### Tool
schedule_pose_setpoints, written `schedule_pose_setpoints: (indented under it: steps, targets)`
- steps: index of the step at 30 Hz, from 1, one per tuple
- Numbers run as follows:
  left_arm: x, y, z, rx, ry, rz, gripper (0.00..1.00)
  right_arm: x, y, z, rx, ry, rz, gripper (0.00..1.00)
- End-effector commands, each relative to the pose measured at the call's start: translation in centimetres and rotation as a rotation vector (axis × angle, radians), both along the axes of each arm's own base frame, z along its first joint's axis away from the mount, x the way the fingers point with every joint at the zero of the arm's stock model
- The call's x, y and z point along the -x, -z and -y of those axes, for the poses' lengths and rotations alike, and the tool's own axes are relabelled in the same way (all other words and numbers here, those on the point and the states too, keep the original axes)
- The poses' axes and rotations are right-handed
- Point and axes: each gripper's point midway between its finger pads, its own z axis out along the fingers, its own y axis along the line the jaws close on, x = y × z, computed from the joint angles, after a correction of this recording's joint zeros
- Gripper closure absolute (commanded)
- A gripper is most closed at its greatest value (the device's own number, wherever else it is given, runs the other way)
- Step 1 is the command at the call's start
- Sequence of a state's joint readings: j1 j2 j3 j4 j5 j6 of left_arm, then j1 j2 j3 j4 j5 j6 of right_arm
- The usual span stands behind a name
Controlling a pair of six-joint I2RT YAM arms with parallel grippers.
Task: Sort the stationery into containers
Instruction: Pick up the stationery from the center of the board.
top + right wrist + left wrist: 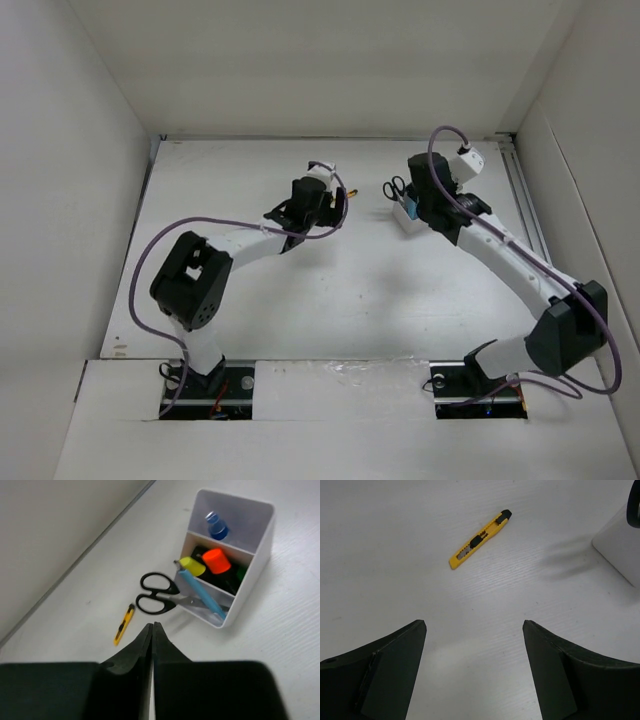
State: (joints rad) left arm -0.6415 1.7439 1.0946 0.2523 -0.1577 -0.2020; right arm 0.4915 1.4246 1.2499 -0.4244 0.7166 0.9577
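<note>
The white divided box (260, 535) stands on the table at the back right (408, 222). It holds a blue-capped bottle (216, 525), an orange-capped marker (216, 561), a yellow pen (192, 566) and a blue pen (202, 595). Black-handled scissors (157, 593) have their blades in the front compartment and their handles hanging outside. The yellow-black cutter (480, 539) lies flat on the table left of the box and also shows in the right wrist view (124, 624). My left gripper (474, 622) is open and empty, short of the cutter. My right gripper (152, 625) is shut and empty, above the table near the box.
White walls enclose the table at the back and on both sides. A metal rail (525, 200) runs along the right edge. The left arm's purple cable (160, 240) loops over the left of the table. A corner of the box (620, 550) shows at the right of the left wrist view.
</note>
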Motion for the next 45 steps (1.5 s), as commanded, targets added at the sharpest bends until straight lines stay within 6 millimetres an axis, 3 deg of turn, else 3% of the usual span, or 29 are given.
schedule_pose_setpoints:
  steps: [1,2,3,4,5,6,7,8,9,10,13,14,15,16,17,19,21,22,29,34,37,44,45]
  targets:
    - [-2.6,-2.5,1.6,-0.079,0.087,0.099,0.24,1.1,-0.8,-3.5,-0.140,-0.184,0.048,1.00]
    - [-3.1,-2.4,2.1,-0.092,0.104,0.100,0.24,1.9,-2.2,-3.8,-0.178,-0.219,0.089,1.00]
    - [-3.4,-0.3,2.3,-0.138,0.118,0.061,0.24,2.6,-2.5,-4.5,-0.210,-0.257,0.103,1.00]
    - [-4.1,0.1,2.2,-0.167,0.134,0.058,0.24,3.4,-2.6,-5.6,-0.240,-0.315,0.108,1.00]
    - [-4.7,1.1,2.8,-0.194,0.155,0.026,0.24,4.2,-2.7,-5.4,-0.251,-0.327,0.122,0.99]
    - [-5.1,0.3,2.9,-0.193,0.173,0.029,0.24,4.8,-2.7,-5.6,-0.253,-0.337,0.124,0.94]
    - [-5.3,2.0,3.3,-0.214,0.197,-0.003,0.24,5.1,-2.7,-5.4,-0.254,-0.338,0.128,0.90]
    - [-6.0,1.4,3.8,-0.212,0.201,0.015,0.24,5.5,-2.1,-5.1,-0.251,-0.337,0.120,0.85]
    - [-6.6,1.6,3.5,-0.220,0.197,0.017,0.24,6.0,-2.8,-5.2,-0.261,-0.348,0.143,0.79]
    - [-6.4,3.0,3.9,-0.222,0.220,-0.013,0.24,6.2,-2.8,-5.1,-0.265,-0.349,0.152,0.66]
    - [-7.8,2.8,4.5,-0.210,0.220,-0.006,0.24,6.8,-2.5,-5.0,-0.261,-0.366,0.157,0.56]
    - [-7.6,4.6,4.4,-0.241,0.230,-0.047,0.24,6.8,-2.8,-5.2,-0.269,-0.376,0.166,0.56]
    - [-8.5,3.9,4.7,-0.242,0.217,-0.034,0.24,6.9,-2.4,-5.4,-0.270,-0.385,0.155,0.56]
    - [-8.8,4.1,4.7,-0.251,0.210,-0.040,0.25,7.0,-3.0,-5.3,-0.278,-0.387,0.175,0.56]
    - [-8.9,5.2,4.2,-0.279,0.195,-0.063,0.27,7.1,-2.3,-5.4,-0.277,-0.394,0.160,0.56]
    - [-9.7,4.5,4.1,-0.283,0.160,-0.046,0.27,7.2,-2.7,-5.7,-0.291,-0.412,0.180,0.56]
    - [-9.9,5.2,4.1,-0.285,0.147,-0.057,0.27,7.4,-2.4,-6.2,-0.301,-0.438,0.171,0.56]
    - [-10.2,4.4,4.3,-0.279,0.146,-0.047,0.27,7.3,-2.0,-6.3,-0.298,-0.437,0.162,0.56]
    - [-10.4,6.8,4.2,-0.330,0.152,-0.107,0.29,7.5,-2.4,-5.0,-0.288,-0.393,0.189,0.56]
    - [-8.8,8.2,3.9,-0.316,0.166,-0.158,0.61,7.6,-2.8,-4.3,-0.305,-0.369,0.206,0.55]
    - [-7.7,8.7,3.6,-0.293,0.162,-0.178,0.66,7.7,-3.1,-3.5,-0.305,-0.350,0.223,0.55]
    - [-5.7,8.1,3.9,-0.208,0.188,-0.197,0.89,7.5,-2.9,-1.8,-0.298,-0.300,0.234,0.52]
    - [-5.5,6.8,4.7,-0.189,0.200,-0.160,0.90,7.3,-3.0,-1.5,-0.305,-0.287,0.236,0.50]
